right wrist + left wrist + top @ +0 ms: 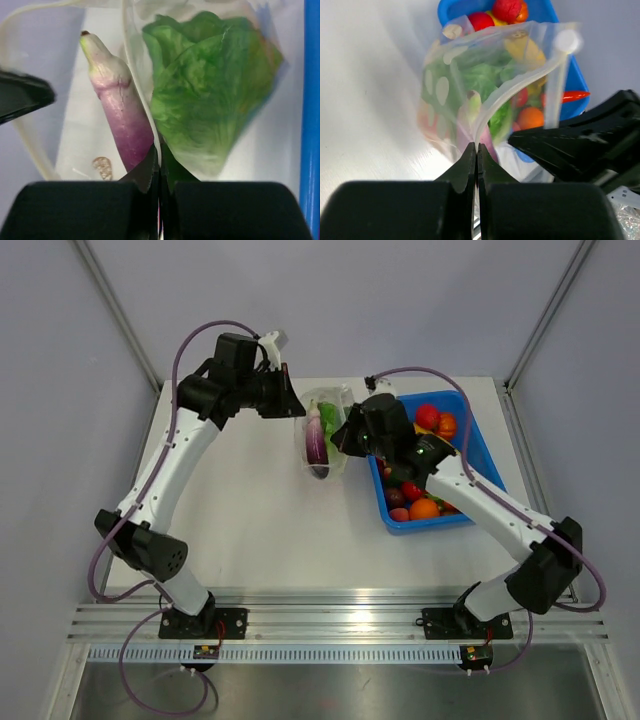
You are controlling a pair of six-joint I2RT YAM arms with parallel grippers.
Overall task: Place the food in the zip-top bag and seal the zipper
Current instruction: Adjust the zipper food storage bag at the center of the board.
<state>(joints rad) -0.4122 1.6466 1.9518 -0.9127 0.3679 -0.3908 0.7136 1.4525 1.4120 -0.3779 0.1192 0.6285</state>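
A: So, what are the jaws gripping?
B: Left jaws and right jaws are both clenching on the zip-top bag [470,80], at its mouth edge.
A: And inside?
B: Eggplant [122,125] and lettuce [205,100] are lying in it; toy fruits [435,422] are sitting in the blue tray [480,465] just beside.

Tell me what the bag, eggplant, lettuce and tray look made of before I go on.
The bag: thin clear plastic film, glossy; contents show through and it creases.
The eggplant: likely hard moulded plastic, smooth with a soft sheen.
The lettuce: probably plastic too, veined and slightly shiny; stiff or soft, cannot tell.
The tray: seemingly rigid blue plastic, smooth even walls.
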